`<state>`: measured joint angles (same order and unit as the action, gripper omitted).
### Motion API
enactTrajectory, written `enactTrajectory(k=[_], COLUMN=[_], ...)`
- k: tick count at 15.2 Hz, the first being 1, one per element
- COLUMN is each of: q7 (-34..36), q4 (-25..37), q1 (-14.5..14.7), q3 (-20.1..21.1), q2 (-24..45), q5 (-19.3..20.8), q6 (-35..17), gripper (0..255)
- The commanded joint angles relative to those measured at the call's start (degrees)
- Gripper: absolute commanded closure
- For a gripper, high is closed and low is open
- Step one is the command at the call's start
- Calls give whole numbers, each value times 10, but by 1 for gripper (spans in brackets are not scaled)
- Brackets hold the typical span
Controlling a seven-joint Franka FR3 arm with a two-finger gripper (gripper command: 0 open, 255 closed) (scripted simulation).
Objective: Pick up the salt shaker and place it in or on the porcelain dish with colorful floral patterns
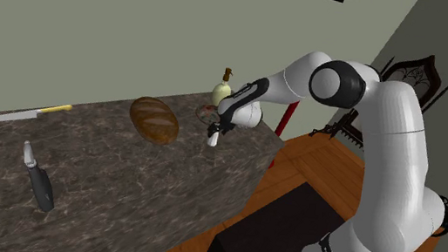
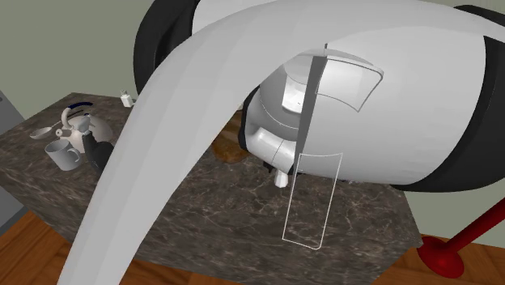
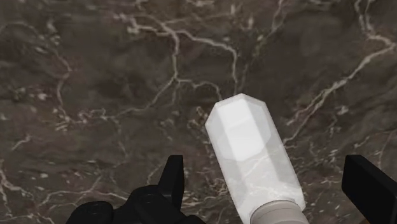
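Salt shaker [image 3: 251, 153] position: between the two fingers of the gripper [image 3: 264, 172], not clasped. The fingers stood spread, and dark countertop [image 3: 95, 76] showed through a gap on each side of the shaker's pale, faceted body. The long axis ran from the cap, nearest the hand, away toward the marbled surface. It lay close to the gripper's own line of approach and slanted slightly from it. On this evidence the closing direction crossed the axis nearly squarely. The coming move therefore appeared to call only for the fingers to press inward on the body's sides, possibly after a small centring correction. In the shoulder view the shaker sat directly under the hand, near the countertop's front edge. A bread loaf [image 1: 154, 120] lay near on that view's left, and a bottle [image 1: 222, 89] stood behind the hand.
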<state>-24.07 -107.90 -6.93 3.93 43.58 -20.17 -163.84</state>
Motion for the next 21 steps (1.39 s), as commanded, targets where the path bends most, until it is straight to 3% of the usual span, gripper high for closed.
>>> enactTrajectory(k=[1, 10, 21], q7=[0, 0, 19], q4=[0, 0, -27], q1=[0, 0, 12], q3=[0, 0, -16], q2=[0, 0, -76], q5=[0, 0, 10], q6=[0, 0, 49], gripper=[255, 255, 255])
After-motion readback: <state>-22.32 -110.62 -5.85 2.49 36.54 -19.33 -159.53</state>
